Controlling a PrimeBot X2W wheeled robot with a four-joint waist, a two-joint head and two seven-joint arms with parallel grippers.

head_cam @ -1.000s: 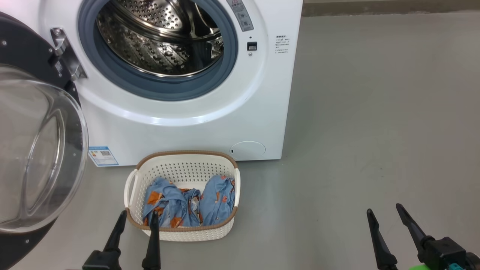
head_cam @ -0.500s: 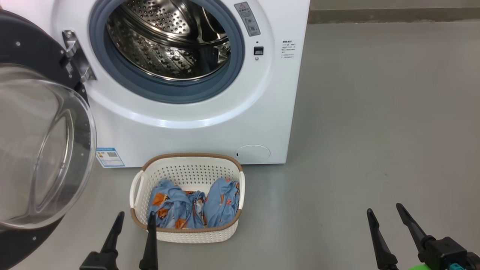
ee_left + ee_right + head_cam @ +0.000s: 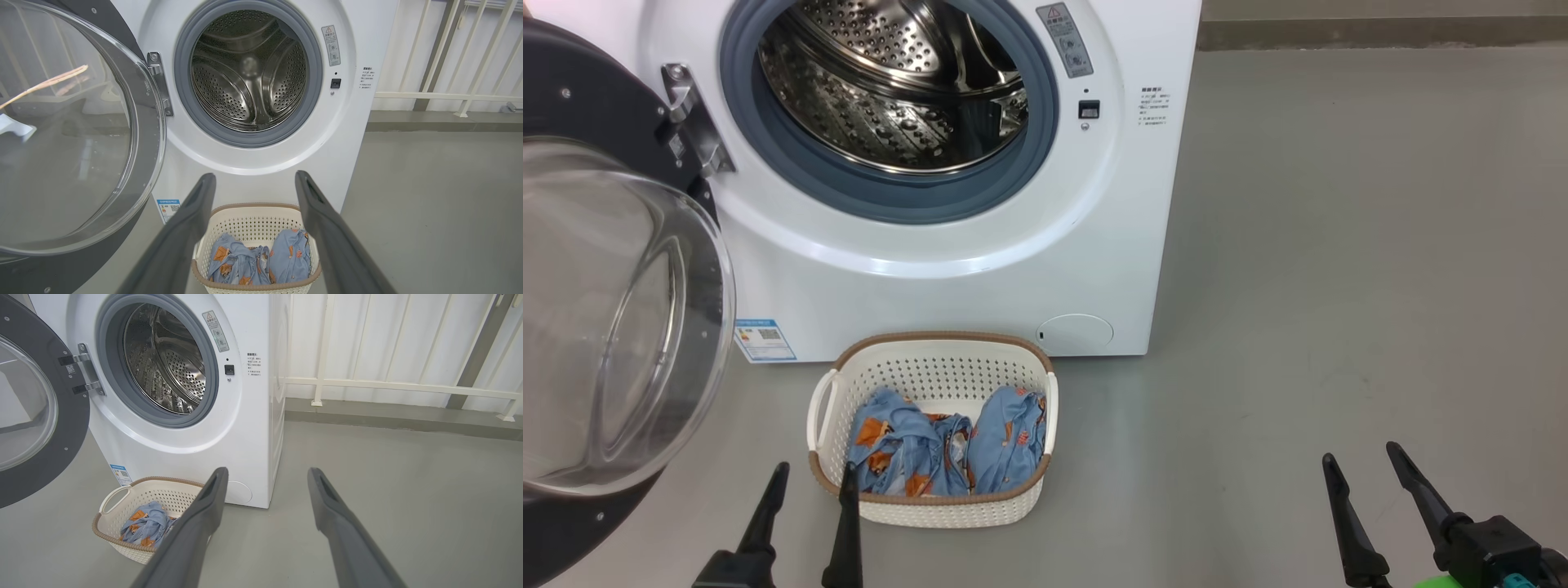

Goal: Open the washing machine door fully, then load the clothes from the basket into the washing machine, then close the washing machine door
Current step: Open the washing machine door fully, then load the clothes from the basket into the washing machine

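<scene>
The white washing machine stands with its steel drum exposed. Its door, black-rimmed with a clear glass bowl, is swung wide open to the left. On the floor in front sits the cream basket holding light-blue clothes with orange figures. My left gripper is open at the basket's near left corner, nothing between its fingers. My right gripper is open over bare floor to the right. The left wrist view looks at the drum and the basket beyond open fingers.
Grey floor stretches wide to the right of the machine. A white railing on a raised kerb runs behind it. A blue sticker marks the machine's lower left front.
The head camera shifted a little, so the machine and basket sit slightly further right and lower. Both grippers stay open in much the same place.
</scene>
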